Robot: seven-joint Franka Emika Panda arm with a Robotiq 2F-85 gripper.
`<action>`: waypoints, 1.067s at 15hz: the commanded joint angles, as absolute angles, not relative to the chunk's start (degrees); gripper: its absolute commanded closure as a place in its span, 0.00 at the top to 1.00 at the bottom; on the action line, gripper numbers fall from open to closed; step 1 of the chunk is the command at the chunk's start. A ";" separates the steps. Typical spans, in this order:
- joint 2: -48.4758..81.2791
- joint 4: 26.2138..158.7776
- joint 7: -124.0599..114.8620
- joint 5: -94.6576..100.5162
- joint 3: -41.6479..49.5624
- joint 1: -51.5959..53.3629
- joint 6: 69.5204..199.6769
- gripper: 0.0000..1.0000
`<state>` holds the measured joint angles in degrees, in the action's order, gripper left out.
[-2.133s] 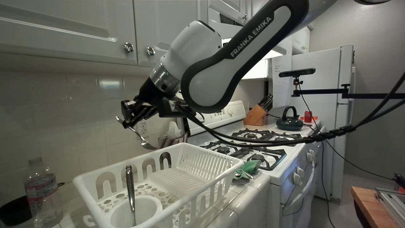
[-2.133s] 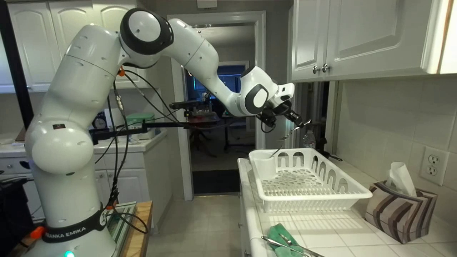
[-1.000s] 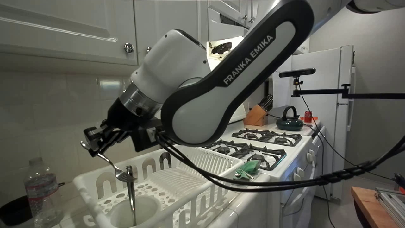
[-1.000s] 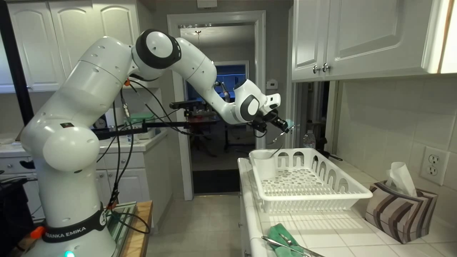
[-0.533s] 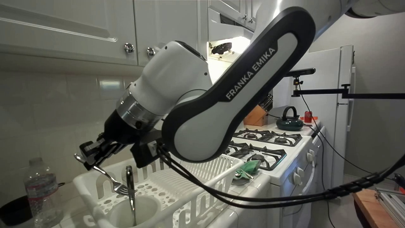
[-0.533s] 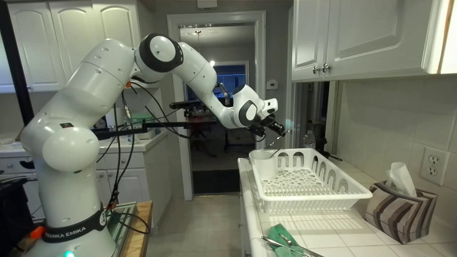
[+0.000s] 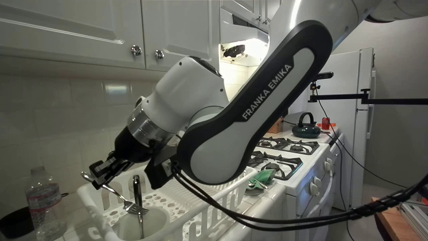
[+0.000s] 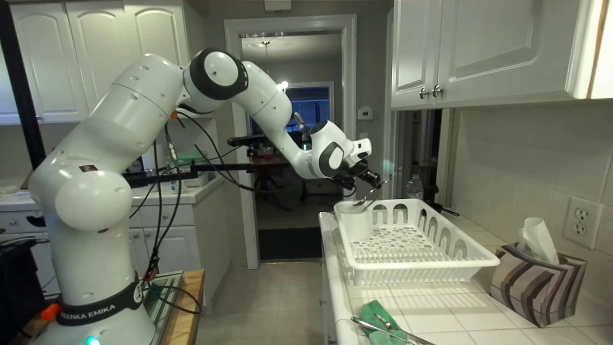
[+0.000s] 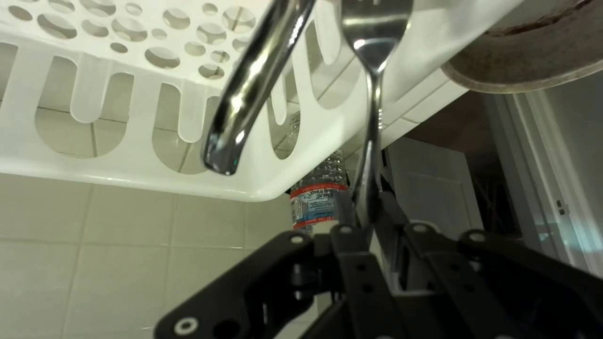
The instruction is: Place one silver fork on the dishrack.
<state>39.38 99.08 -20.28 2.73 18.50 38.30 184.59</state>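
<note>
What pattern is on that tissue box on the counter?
Striped: the tissue box has dark brown, taupe and pale bands, seen best in an exterior view.

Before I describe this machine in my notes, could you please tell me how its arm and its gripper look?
The arm is white and smoothly rounded, with black bands at its joints and pale FRANKA EMIKA lettering on a black strip. A silvery ring sits before the black gripper, which has slim fingers and pale round fasteners. Black cables hang from the arm.
</note>
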 commanded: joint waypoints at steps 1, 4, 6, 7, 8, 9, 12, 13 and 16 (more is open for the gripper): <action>39.22 100.27 -18.78 3.54 15.75 36.50 186.92 0.04; 39.09 101.05 -17.85 3.81 14.47 35.94 187.64 0.04; 39.09 101.55 -16.98 3.99 14.25 35.80 187.99 0.04; 39.19 101.69 -16.63 3.94 14.40 35.88 188.23 0.04; 39.41 101.71 -16.39 3.83 14.82 36.14 188.61 0.04; 39.70 101.72 -16.29 3.68 15.45 36.59 189.20 0.04; 40.06 101.96 -15.95 3.42 16.19 37.10 190.31 0.04; 40.17 102.12 -15.74 3.43 16.51 37.35 190.70 0.04; 40.11 102.90 -14.84 3.57 16.37 37.38 191.55 0.04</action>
